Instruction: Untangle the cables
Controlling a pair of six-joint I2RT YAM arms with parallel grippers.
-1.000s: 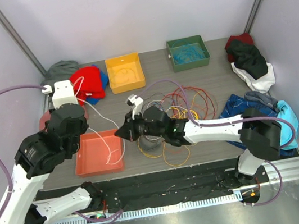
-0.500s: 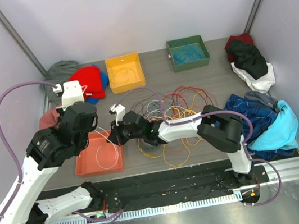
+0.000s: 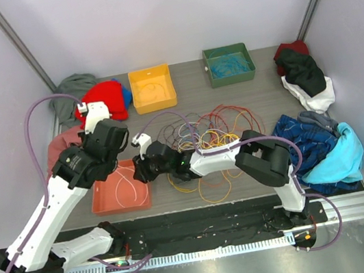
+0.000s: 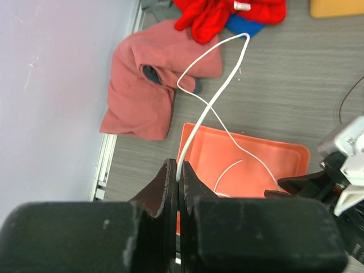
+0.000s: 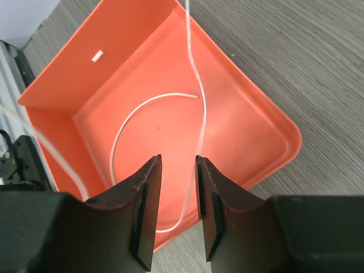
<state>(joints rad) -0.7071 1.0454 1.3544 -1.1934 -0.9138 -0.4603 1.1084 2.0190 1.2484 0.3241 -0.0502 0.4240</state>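
Note:
A tangle of red, orange, yellow and grey cables [image 3: 213, 135] lies mid-table. One white cable [image 4: 219, 91] runs apart from it into the orange tray [image 3: 108, 195]. My left gripper [image 4: 180, 170] is shut on this white cable above the tray's left side, and the strand rises from between its fingers. Over the tray, my right gripper [image 5: 177, 162] stands open with its jaws apart. The white cable [image 5: 203, 114] lies loose on the tray floor [image 5: 142, 68] below them, touching neither finger. From the top view the right gripper [image 3: 139, 173] sits at the tray's right edge.
A yellow bin [image 3: 152, 88] and a green bin [image 3: 229, 64] holding blue cables stand at the back. Clothes lie around: red [image 3: 108, 99] and pink [image 4: 148, 85] at the left, black and white [image 3: 306, 79] and blue [image 3: 321, 139] at the right.
My right gripper moved down at the orange tray and opened, letting the white cable drop into it. The left arm moved lower, still gripping the cable.

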